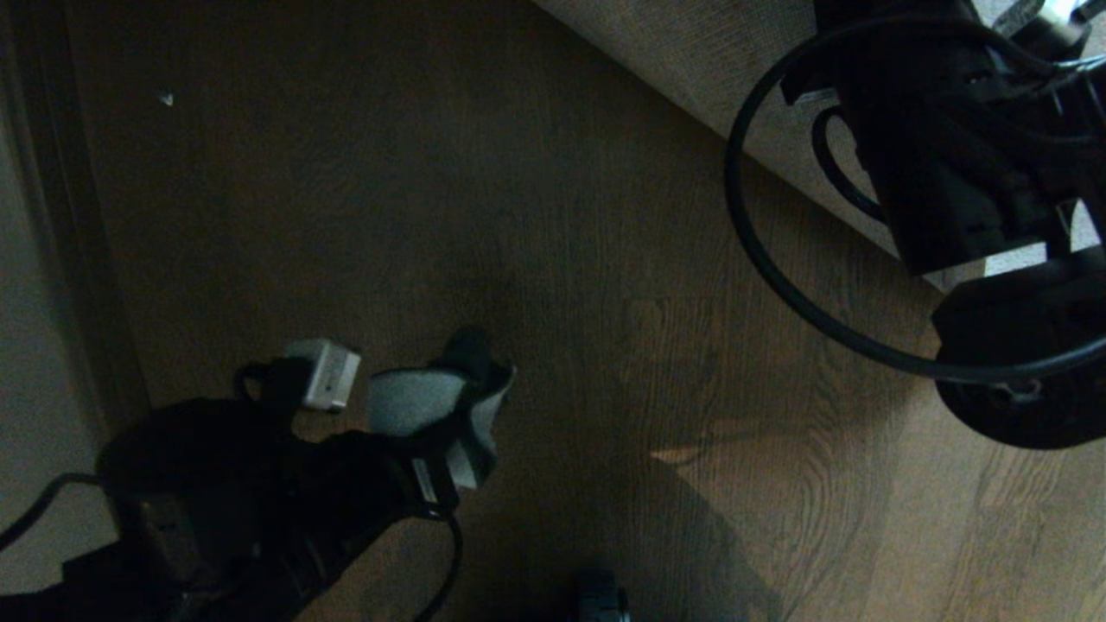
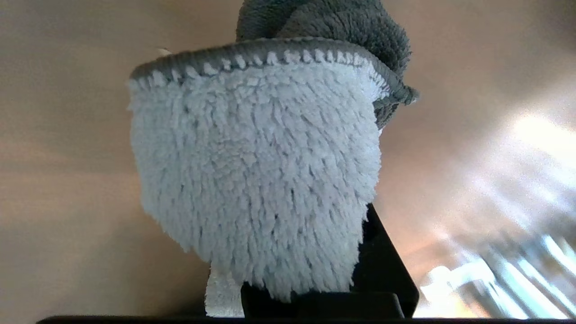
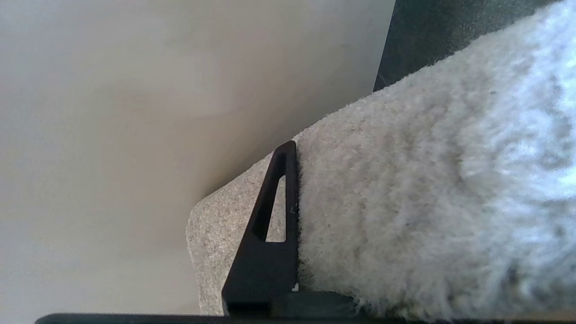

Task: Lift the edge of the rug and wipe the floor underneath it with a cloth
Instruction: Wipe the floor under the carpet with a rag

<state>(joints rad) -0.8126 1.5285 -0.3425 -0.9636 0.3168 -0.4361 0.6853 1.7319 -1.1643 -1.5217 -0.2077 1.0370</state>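
Floor (image 1: 553,216): dark brown wood planks, wavy grain, filling most of the head view; bare and exposed below the raised rug, lit patch at lower right.

Rug edge (image 1: 691,60): held raised across the upper right of the head view, flat woven grey-beige backing turned toward the camera. Plush short pile and rounded corner seen in the right wrist view (image 3: 405,202). Right gripper (image 3: 294,225) clamped on the rug edge, at the upper right of the head view behind black housing and looped cable.

Cloth (image 2: 256,180): small shaggy pale rag with stitched grey border, darker fold behind; soft, limp. Seen at lower left of the head view (image 1: 415,402), above the floor; contact with the planks not confirmed. Left gripper (image 1: 471,415) closed on the cloth.

Risks, as judged:
- Rug heavy and plush against a narrow pinch near the corner; slip likely to drop the edge onto the wiping arm.
- Cloth held by one end; bunching or pull-out under drag across the planks.
- Loose cable loop near the rug; snag possible.
- Wipe zone well apart from the cloth; sweep short of the rug line likely to leave that strip untouched.
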